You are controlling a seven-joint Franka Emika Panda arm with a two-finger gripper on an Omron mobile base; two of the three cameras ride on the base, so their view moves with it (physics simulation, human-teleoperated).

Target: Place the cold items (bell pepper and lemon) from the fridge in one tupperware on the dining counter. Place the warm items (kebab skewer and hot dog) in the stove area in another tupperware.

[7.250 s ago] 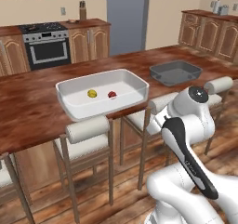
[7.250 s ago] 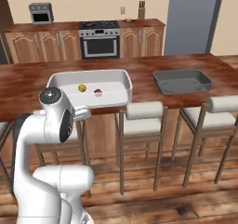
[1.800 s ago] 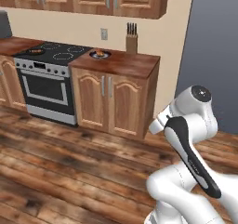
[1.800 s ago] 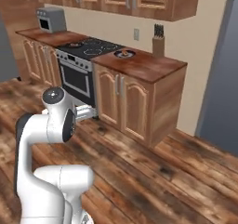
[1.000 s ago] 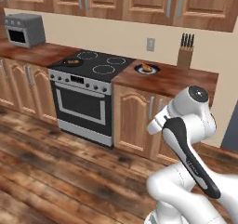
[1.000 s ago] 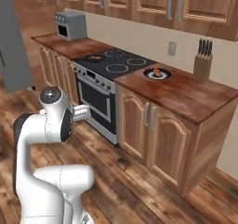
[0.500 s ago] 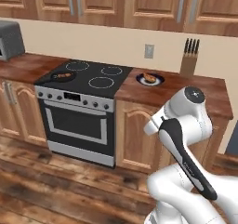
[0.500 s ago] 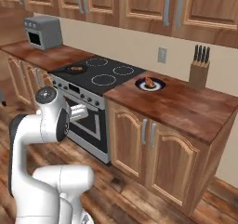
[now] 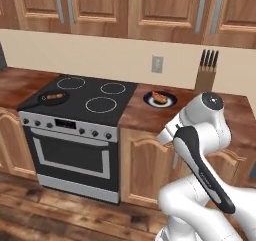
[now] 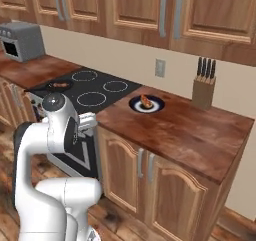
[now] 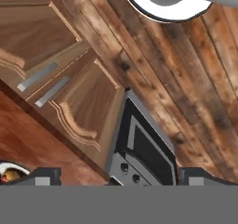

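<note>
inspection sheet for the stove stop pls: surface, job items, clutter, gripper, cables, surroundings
Surface: wooden counter beside a black stove.
Job's things: kebab skewer in a dark pan on the front left burner; hot dog on a dark plate right of the stove.
Clutter: knife block at the wall, toaster oven far left.
Grippers: gripper open, empty, its fingers wide apart, pointing down at the oven front.
Cables: nothing seen.
Surroundings: wall outlet, upper cabinets, wood floor.

A knife block (image 9: 207,68) stands upper right by the wall. A wall outlet (image 9: 157,64) sits centre. A toaster oven (image 10: 21,40) occupies the upper left.
</note>
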